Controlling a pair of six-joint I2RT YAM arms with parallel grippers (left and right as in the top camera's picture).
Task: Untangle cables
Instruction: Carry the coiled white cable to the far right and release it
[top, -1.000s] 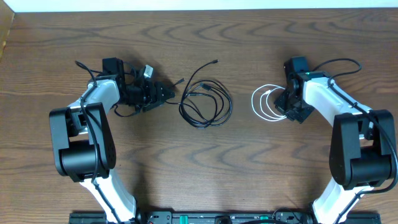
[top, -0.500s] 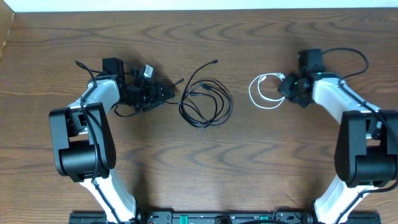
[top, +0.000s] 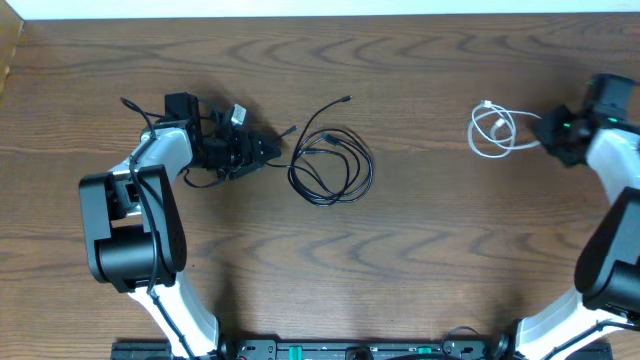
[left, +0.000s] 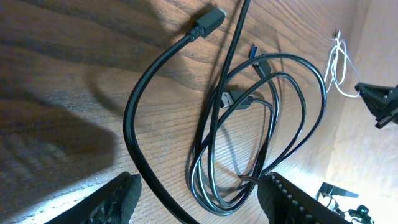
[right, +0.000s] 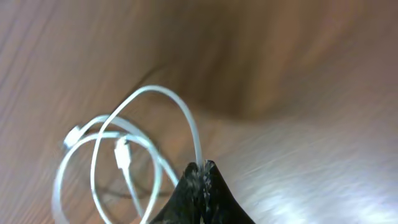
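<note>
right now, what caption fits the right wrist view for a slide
Right fingers pinched shut on the white cable, its loose loops seen against the wooden table.

Robotics lab (arms (top: 135, 215) at wooden table (top: 400, 270)).

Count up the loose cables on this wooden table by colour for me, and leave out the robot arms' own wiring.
Black thin flexible cables with small plug ends: 2
White thin flexible cable, short and looped: 1
Total: 3
</note>
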